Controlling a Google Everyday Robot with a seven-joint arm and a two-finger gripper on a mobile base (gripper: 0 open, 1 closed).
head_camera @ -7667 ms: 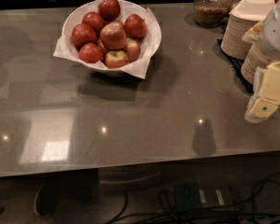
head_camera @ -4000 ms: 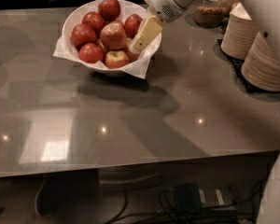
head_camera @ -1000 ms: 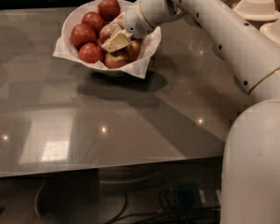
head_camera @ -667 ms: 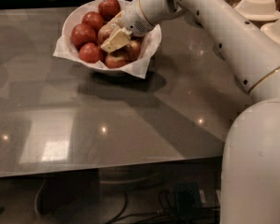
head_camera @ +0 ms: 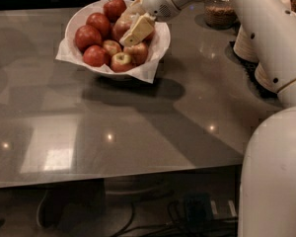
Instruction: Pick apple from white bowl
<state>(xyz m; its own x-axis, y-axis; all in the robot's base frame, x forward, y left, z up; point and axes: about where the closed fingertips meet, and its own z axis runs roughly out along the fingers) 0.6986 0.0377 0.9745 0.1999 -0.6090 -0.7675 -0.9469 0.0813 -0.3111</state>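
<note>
A glossy grey-brown desk (head_camera: 153, 127) fills the view, with small light spots (head_camera: 109, 137) and a pale rectangular glare (head_camera: 52, 158) mirrored near its front left corner. Below the front edge, dark cables (head_camera: 130, 217) lie on a dim floor. The gripper (head_camera: 131, 22) hangs near the far edge.

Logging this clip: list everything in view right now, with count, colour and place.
white bowl: one, white, paper-lined, far left of the table
apple: one, largest, dull red with a pale blush, right side of the pile, at the hand
other apples: about seven, red, one with a yellow-green top, piled in the bowl
table: one, glossy grey-brown, fills the middle
jar: one, clear with brown contents, far edge, right of the bowl
paper bowl stacks: two, tan, right edge, partly behind the arm
cables: dark, below the table
arm: one, white, extends from the right to the bowl
hand: one, tan, over the bowl's right side
</note>
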